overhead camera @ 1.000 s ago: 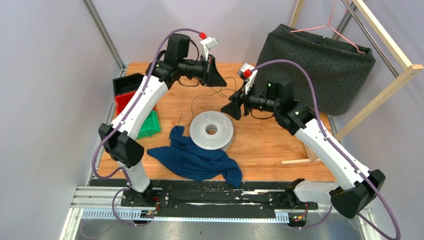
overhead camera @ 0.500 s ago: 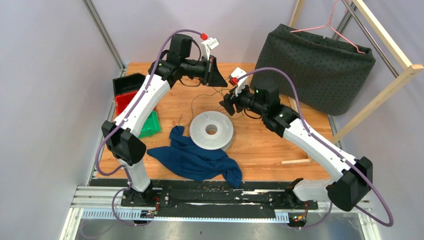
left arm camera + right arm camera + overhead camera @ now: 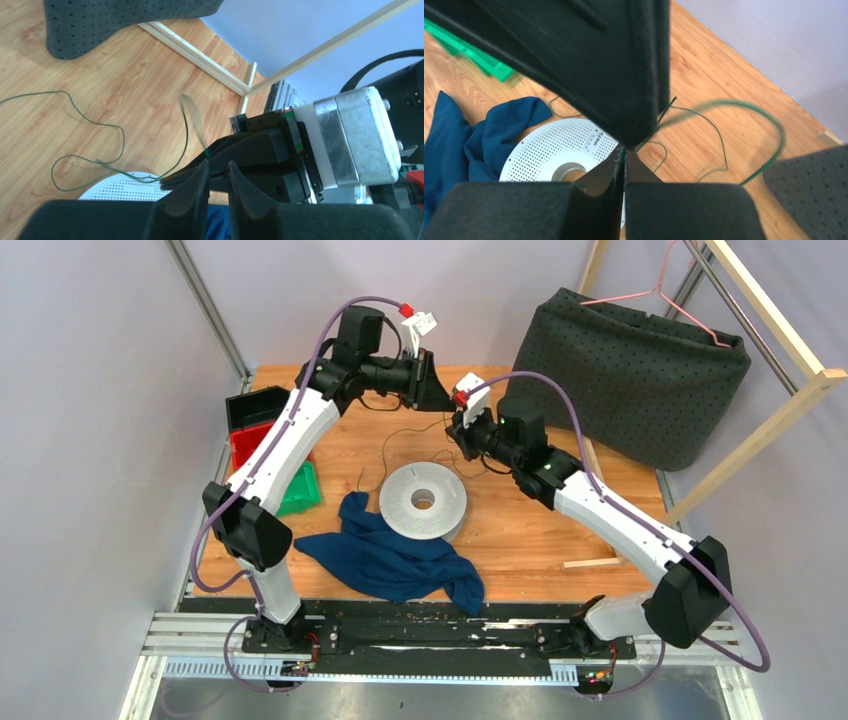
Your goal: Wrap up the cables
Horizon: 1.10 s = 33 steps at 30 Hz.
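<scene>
The thin green-black wire [image 3: 121,137] lies in loose loops on the table [image 3: 520,530] behind the white perforated spool [image 3: 423,500], with 1 strand raised to where the 2 pincers meet. The right pincer [image 3: 624,160] is clamped tight on that strand. A narrow slit is seen at the left pincer [image 3: 216,172]; the wire is not gripped there. If the strand is only nipped at the fingertips, it could be lost in the handover. The slack loops could be knotted or snagged by a quick pull.
</scene>
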Available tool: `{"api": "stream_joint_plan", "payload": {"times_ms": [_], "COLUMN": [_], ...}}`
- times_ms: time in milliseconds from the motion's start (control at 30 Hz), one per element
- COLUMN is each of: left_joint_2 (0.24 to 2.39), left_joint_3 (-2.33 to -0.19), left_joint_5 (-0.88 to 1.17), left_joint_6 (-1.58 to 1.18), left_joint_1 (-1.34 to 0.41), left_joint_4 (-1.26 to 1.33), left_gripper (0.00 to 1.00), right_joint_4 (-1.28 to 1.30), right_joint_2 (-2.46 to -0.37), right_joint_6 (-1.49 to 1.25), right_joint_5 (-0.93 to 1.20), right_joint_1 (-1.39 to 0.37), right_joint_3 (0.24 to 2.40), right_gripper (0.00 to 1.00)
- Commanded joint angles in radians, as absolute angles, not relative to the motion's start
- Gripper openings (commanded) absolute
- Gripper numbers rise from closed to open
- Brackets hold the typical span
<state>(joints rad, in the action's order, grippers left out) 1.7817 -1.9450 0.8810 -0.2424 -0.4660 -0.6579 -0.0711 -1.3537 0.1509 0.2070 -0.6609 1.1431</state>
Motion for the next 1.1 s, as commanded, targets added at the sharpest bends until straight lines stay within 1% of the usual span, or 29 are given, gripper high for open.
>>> {"api": "stream_joint_plan", "payload": {"times_ms": [0, 67, 167, 200, 267, 333, 367, 400, 467, 500, 667, 933, 1067], "left_joint_2": [1.787, 1.785, 1.769, 1.760, 1.728, 1.697, 1.681, 1.667, 1.654, 1.658, 1.718, 1.794, 1.851], "left_joint_3": [-2.008, -2.032, -2.049, -2.045, -2.008, -1.941, -1.896, -1.849, -1.757, -1.713, -1.520, -1.371, -1.322], "left_joint_5": [0.849, 0.785, 0.644, 0.597, 0.477, 0.382, 0.356, 0.353, 0.361, 0.364, 0.455, 0.510, 0.611], "left_joint_6": [-0.319, -0.322, -0.337, -0.337, -0.332, -0.326, -0.323, -0.313, -0.300, -0.307, -0.346, -0.376, -0.372], "left_joint_1": [-0.460, -0.454, -0.426, -0.413, -0.386, -0.368, -0.360, -0.352, -0.340, -0.330, -0.284, -0.266, -0.264], "left_joint_4": [-0.703, -0.704, -0.702, -0.701, -0.699, -0.699, -0.699, -0.701, -0.731, -0.751, -0.799, -0.741, -0.689], "left_gripper": [0.39, 0.59, 0.75, 0.78, 0.81, 0.82, 0.83, 0.87, 0.94, 0.96, 0.96, 0.96, 0.94], "right_joint_4": [-0.006, 0.042, 0.114, 0.139, 0.215, 0.266, 0.283, 0.292, 0.310, 0.319, 0.317, 0.291, 0.277], "right_joint_2": [-1.267, -1.216, -1.131, -1.106, -1.056, -1.015, -1.001, -0.990, -0.985, -0.989, -1.017, -1.073, -1.085], "right_joint_6": [0.081, 0.022, -0.106, -0.150, -0.256, -0.354, -0.389, -0.412, -0.420, -0.418, -0.424, -0.421, -0.420], "right_joint_5": [0.062, -0.012, -0.079, -0.085, -0.076, -0.038, -0.020, 0.025, 0.048, 0.053, 0.083, 0.157, 0.169], "right_joint_1": [-0.668, -0.649, -0.580, -0.544, -0.462, -0.373, -0.333, -0.304, -0.279, -0.278, -0.278, -0.278, -0.278], "right_joint_3": [1.127, 1.110, 1.090, 1.086, 1.082, 1.082, 1.083, 1.085, 1.100, 1.110, 1.114, 1.117, 1.116], "right_gripper": [0.01, 0.01, 0.01, 0.01, 0.01, 0.01, 0.01, 0.01, 0.01, 0.01, 0.01, 0.01, 0.01]}}
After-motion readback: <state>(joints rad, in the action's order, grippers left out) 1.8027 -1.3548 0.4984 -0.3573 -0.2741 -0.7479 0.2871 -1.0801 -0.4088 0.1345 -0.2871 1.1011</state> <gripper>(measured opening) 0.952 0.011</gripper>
